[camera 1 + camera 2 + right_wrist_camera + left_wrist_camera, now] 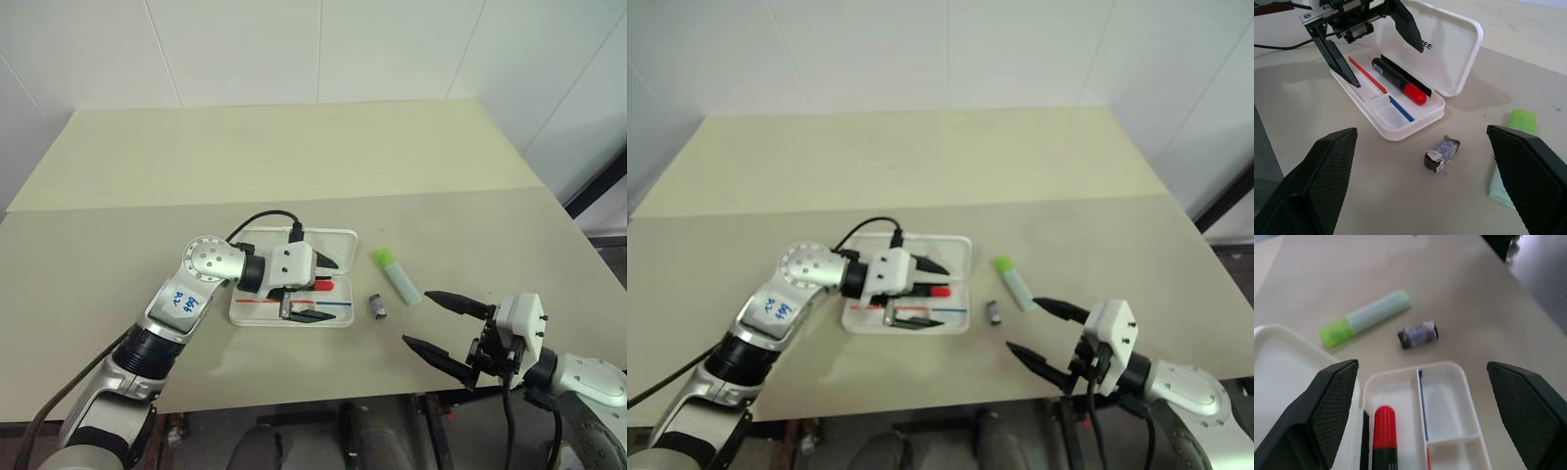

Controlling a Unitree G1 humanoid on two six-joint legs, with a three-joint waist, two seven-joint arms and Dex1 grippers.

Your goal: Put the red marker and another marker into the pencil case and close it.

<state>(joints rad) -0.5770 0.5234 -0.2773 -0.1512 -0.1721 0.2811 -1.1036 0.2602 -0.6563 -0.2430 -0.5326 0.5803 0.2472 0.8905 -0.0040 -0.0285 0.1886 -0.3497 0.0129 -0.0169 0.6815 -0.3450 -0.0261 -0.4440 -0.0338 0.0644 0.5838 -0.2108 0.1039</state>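
Note:
The white pencil case (340, 243) lies open in the middle of the table, its lid (1449, 49) raised at the far side. The red marker (1398, 81) lies inside the tray, red cap (1384, 423) toward the right. My left gripper (335, 292) hovers open just over the case, nothing between its fingers. The other marker, a pale one with a lime-green cap (397, 274), lies on the table right of the case. My right gripper (416, 316) stands open near the front right edge, empty, short of that marker.
A small dark grey stub (378, 306) lies between the case and the green-capped marker. The table's front edge (323, 399) runs just below my right gripper. Bare tabletop stretches behind the case and to its left.

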